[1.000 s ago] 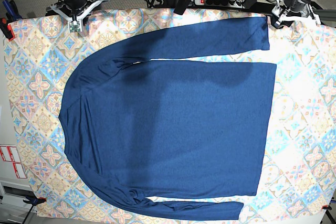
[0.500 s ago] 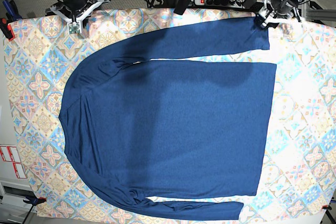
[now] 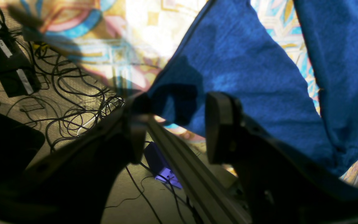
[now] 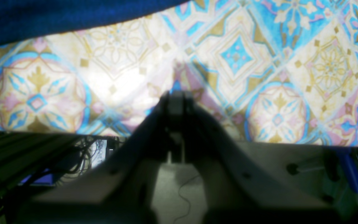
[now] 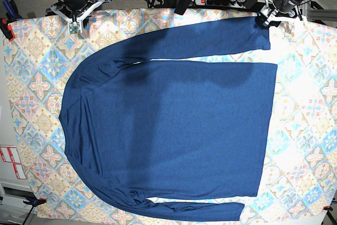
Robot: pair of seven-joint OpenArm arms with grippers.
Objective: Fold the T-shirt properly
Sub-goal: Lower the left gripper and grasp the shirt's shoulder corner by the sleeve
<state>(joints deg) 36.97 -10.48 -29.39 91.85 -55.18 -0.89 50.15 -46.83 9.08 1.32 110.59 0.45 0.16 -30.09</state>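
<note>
We saw left hand (image 5: 265, 16) move in to upper sleeve cuff, jaws open, astride cuff, ungripped. Right hand (image 5: 75, 24) closed, empty. T-shirt (image 5: 174, 125) flat on counter (image 5: 305, 130); sleeve fold imminent.

No legible text; red-and-white labels (image 5: 11, 162) at the base view's left edge, too small.

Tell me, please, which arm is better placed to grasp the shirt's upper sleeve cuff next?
The left. Its gripper stands open right at the sleeve cuff of the T-shirt, at the tablecloth edge. The right gripper is shut, over bare cloth, apart from the fabric.
</note>
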